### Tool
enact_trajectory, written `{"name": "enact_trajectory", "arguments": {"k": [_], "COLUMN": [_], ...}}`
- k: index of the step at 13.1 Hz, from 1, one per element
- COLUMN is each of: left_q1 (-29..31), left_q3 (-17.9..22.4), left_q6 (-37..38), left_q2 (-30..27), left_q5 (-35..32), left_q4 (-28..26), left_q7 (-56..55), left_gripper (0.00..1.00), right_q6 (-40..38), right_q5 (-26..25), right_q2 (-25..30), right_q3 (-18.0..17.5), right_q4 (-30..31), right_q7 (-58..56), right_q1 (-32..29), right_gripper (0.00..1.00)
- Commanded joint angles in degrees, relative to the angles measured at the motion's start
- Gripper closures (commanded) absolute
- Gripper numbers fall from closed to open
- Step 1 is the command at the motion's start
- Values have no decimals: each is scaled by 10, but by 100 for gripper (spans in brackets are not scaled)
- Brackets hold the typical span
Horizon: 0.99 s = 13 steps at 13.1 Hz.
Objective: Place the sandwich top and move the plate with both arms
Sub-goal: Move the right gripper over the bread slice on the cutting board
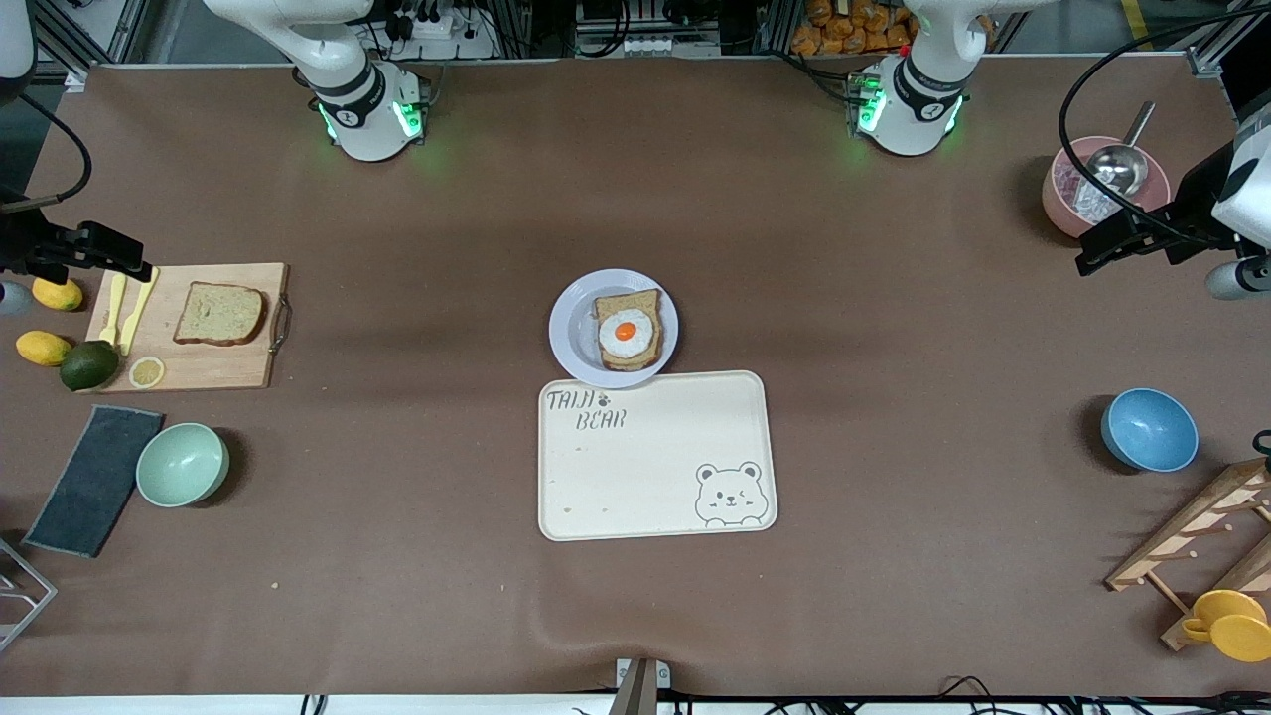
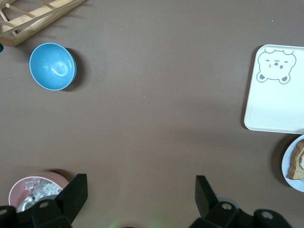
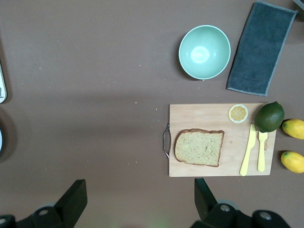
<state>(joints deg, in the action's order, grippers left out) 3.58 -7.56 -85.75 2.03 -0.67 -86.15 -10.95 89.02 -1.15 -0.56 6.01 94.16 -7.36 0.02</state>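
The sandwich top (image 1: 219, 314) (image 3: 199, 147), a plain tan slice, lies flat on a wooden cutting board (image 1: 248, 369) toward the right arm's end of the table. At mid-table the pale plate (image 1: 566, 328) (image 2: 288, 166) carries a like slice with a fried egg (image 1: 628, 333), and it touches the cream bear tray (image 1: 655, 477). My right gripper (image 1: 127, 262) (image 3: 140, 190) hangs open and empty over bare table beside the board. Over bare table by the pink bowl (image 1: 1064, 204), my left gripper (image 1: 1094, 258) (image 2: 141, 187) is open and empty too.
On the board lie a yellow knife and fork (image 1: 127, 308) and a lemon slice (image 1: 147, 372); lemons (image 1: 44, 348) sit beside it and an avocado (image 1: 88, 365) on its corner. A green bowl (image 1: 183, 464), dark cloth (image 1: 94, 480), blue bowl (image 1: 1149, 429) and wooden rack (image 1: 1192, 541) lie toward the table's ends.
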Motion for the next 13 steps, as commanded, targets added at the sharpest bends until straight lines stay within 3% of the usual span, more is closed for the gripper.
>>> {"name": "enact_trajectory", "arguments": {"k": [1,4,9,11,13], "left_q1": [2,-1,-5,-7,-7], "left_q3": [0,3,-1,-2,-1], "left_q6": [-6,-10,-13,-13,-14], "left_q2": [2,8,17,18,19], "left_q5": [3,2,1,1,1], "left_q4": [-2,0,-1,-2,-2], "left_q7": [-7,-7,-8,-8,-8], "left_gripper": [0,0,0,0,0], "right_q6": [7,60,101,113,115], "right_q5": [-3,17,27,75,80], "right_q2": [2,-14,-88,-125,-149], "right_q3": [-5,-5,-5,-5,-5], "right_q4": [12,52,52,52,53], "right_q7": [-9,-73,-143,-214,-231], "right_q1": [-19,-72,-144,-178,-197], "right_gripper": [0,0,0,0,0]}}
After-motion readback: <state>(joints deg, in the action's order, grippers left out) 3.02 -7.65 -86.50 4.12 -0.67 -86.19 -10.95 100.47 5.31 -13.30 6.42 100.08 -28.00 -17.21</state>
